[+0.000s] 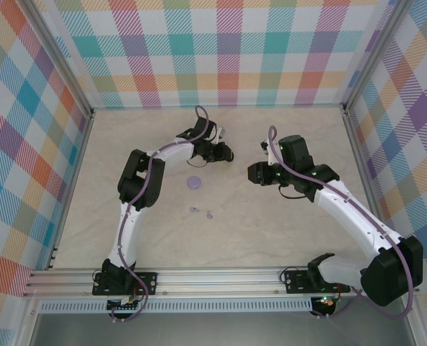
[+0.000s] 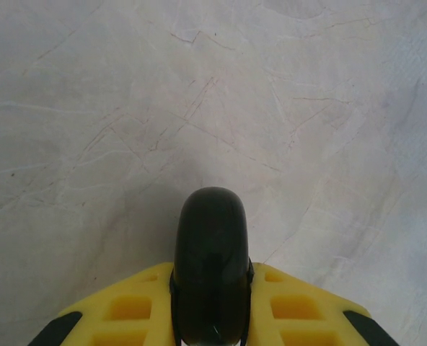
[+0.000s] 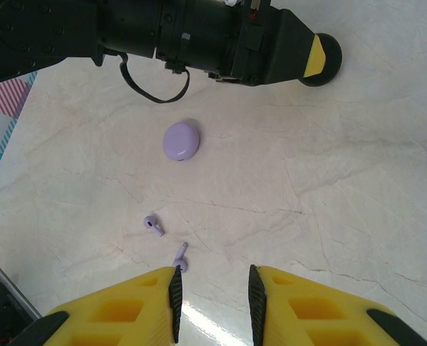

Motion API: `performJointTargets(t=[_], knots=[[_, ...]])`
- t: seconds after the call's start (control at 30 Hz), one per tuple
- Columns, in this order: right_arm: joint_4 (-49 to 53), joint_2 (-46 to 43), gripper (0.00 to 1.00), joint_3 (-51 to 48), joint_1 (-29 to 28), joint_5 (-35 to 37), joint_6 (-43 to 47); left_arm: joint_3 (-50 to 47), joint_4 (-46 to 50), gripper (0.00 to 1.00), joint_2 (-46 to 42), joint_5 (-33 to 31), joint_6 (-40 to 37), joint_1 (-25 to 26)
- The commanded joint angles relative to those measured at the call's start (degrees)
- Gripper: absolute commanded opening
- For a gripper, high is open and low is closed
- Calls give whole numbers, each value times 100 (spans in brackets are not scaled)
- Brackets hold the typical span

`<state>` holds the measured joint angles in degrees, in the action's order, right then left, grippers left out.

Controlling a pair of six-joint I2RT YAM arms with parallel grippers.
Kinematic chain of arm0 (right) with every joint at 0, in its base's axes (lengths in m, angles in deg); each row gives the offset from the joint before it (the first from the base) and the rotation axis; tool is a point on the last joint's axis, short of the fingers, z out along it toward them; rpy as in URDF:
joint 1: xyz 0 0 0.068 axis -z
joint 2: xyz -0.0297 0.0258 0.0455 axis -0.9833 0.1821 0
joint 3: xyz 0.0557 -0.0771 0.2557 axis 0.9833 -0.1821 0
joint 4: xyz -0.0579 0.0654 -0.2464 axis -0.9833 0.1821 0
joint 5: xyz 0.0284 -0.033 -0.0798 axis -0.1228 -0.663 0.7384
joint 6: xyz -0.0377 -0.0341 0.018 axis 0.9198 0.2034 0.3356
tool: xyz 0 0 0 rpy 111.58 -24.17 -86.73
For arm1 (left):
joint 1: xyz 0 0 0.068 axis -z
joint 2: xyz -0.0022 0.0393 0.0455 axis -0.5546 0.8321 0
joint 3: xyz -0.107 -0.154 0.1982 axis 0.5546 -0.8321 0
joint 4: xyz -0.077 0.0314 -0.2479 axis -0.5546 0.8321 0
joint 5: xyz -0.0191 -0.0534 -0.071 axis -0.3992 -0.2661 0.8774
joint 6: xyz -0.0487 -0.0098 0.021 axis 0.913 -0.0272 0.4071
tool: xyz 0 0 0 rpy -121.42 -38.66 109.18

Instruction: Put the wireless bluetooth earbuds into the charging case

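My left gripper (image 2: 211,274) is shut on a black rounded charging case (image 2: 212,238), held edge-on between its yellow fingers above the bare table. In the top view that gripper (image 1: 225,153) sits at the back centre. A closed lavender charging case (image 3: 180,140) lies flat on the table, also seen from above (image 1: 194,183). Two lavender earbuds lie loose nearer the front, one (image 3: 152,225) to the left and the other (image 3: 179,258) just to its right. My right gripper (image 3: 213,277) hovers open with nothing between its fingers, right of centre in the top view (image 1: 254,173).
The marble-look table (image 1: 271,231) is walled by plaid panels on three sides, with a metal rail (image 1: 213,277) along the front. The left arm's wrist (image 3: 199,36) crosses the top of the right wrist view.
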<state>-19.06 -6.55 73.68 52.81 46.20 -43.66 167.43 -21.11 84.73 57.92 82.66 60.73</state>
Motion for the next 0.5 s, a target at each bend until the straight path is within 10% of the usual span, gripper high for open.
performJointTargets(t=[0.0, 0.47], knots=[[24, 66, 33, -61, -11, -72, -30, 169, 343, 21, 197, -11, -129, -87], [81, 95, 34, -39, -10, -61, 14, 172, 666, 72, -269, -753, -557, -138]])
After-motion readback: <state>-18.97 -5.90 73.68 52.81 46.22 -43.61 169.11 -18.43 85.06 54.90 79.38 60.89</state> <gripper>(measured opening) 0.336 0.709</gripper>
